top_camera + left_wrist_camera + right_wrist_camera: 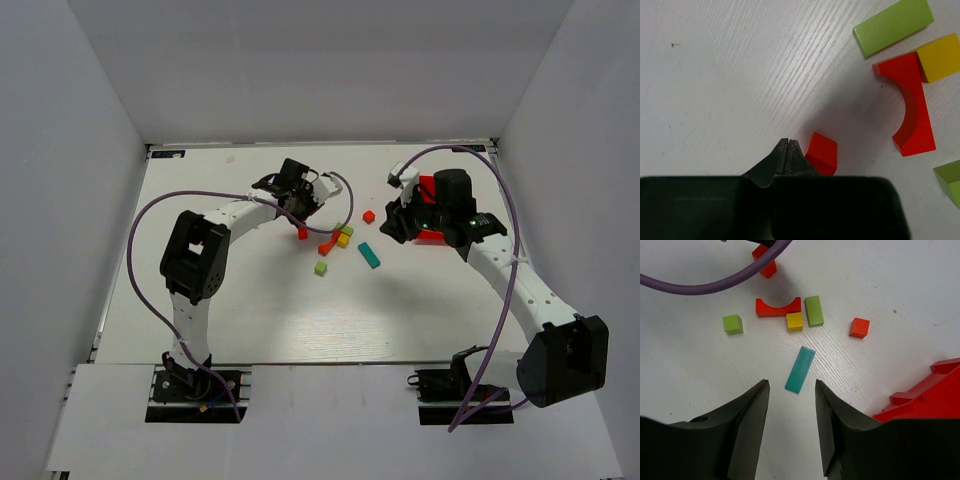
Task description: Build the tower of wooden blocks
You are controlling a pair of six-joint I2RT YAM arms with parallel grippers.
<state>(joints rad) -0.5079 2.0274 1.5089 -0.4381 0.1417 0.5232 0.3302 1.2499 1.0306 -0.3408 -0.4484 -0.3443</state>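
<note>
**No tower yet: one hand shut, one hand partly open**

Left wrist view: Your left gripper is pinched shut with nothing in it. A small red block sits just to the right of the fingertips, close but not held. Farther off to the right lie the red arch, a yellow cube right against it, and a green bar. I think the shut tips are good for a nudge. They cannot grab anything like that.

Right wrist view: Your right gripper is partly open and empty. The teal bar lies just ahead of it, nearly in line with the gap, so it looks like the easy one to pick up. Past the bar, a green cube sits to the left and a red cube to the right. The red bin is close on the right side.

Top view: All the blocks lie loose on the table between your two hands. None sits on another, so the tower is not started.
</note>
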